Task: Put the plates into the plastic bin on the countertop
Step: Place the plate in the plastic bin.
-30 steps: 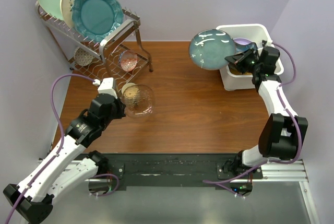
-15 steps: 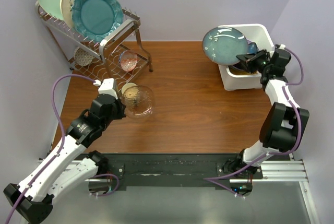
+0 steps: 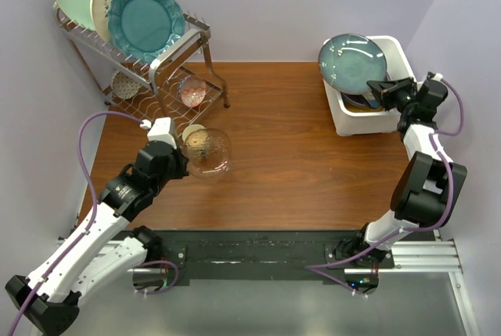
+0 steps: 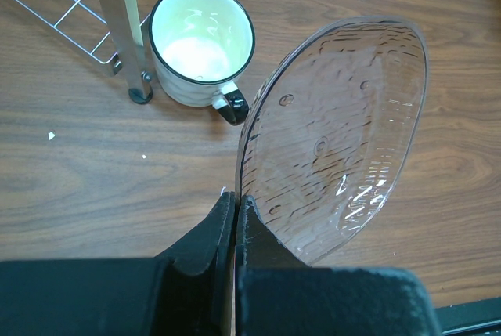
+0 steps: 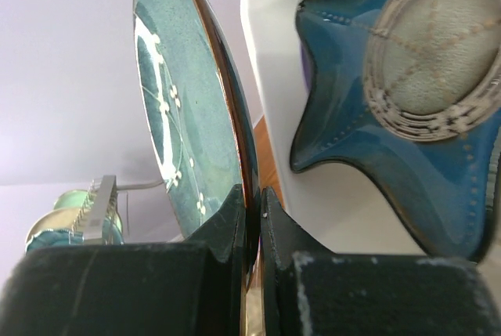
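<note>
Your right tool (image 3: 374, 88) has brought the teal plate (image 3: 352, 59) over the bin (image 3: 398, 52).
Rim clamped, ready to lower; left tool (image 4: 235, 204) pinches a clear plate (image 4: 337, 132).

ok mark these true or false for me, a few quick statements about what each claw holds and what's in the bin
1. The right claw grips the teal plate by its rim. True.
2. The left claw is empty. False: it is shut on a clear glass plate.
3. The plastic bin holds nothing. False: a dark blue plate lies inside.
4. The cup stands upright on the countertop beside the rack leg. True.
</note>
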Available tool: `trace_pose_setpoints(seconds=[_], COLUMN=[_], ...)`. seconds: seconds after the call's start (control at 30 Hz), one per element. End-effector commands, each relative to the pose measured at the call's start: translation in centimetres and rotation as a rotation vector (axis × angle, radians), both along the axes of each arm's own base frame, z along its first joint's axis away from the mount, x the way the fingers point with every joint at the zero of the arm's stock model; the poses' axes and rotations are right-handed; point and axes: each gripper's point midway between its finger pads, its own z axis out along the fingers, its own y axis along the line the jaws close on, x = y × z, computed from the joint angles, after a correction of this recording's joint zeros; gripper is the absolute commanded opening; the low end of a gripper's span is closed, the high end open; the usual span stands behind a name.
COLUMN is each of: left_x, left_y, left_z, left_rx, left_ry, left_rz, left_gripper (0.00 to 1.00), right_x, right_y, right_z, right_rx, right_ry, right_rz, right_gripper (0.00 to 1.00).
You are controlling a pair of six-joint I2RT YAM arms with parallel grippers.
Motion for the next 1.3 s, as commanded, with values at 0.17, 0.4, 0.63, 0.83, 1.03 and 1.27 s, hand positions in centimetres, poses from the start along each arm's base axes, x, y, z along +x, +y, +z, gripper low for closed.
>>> trace_pose_setpoints(seconds=[0.17, 0.4, 0.63, 0.83, 1.03, 1.27], left_x=[0.6, 0.7, 0.7, 0.8, 0.7, 0.7], left_y=[-0.2, -0.4, -0.4, -0.4, -0.4, -0.4], left_z=[0.9, 0.6, 0.6, 0.6, 0.6, 0.6], left_rx=[-0.019, -0.015, -0.015, -0.014, -0.013, -0.013], left_ry=[-0.037, -0.029, -0.028, -0.027, -0.026, -0.028], left_rz=[0.001, -0.003, -0.005, -0.004, -0.005, -0.004], left_gripper=[0.00, 0.00, 0.00, 0.00, 0.00, 0.00], right_x=[-0.4, -0.2, 0.5, 1.2, 1.3, 1.0], right_y=[-3.5, -4.9, -6.2, -6.1, -6.0, -6.1], right_z=[3.9, 3.3, 2.2, 1.7, 0.7, 0.5], right_rx=[0.008, -0.024, -0.036, -0.021, -0.023, -0.048], right_ry=[-0.178, -0.140, -0.106, -0.099, -0.077, -0.062], right_rz=[-0.103, -0.161, -0.213, -0.190, -0.179, -0.186], right_gripper=[0.00, 0.00, 0.00, 0.00, 0.13, 0.32])
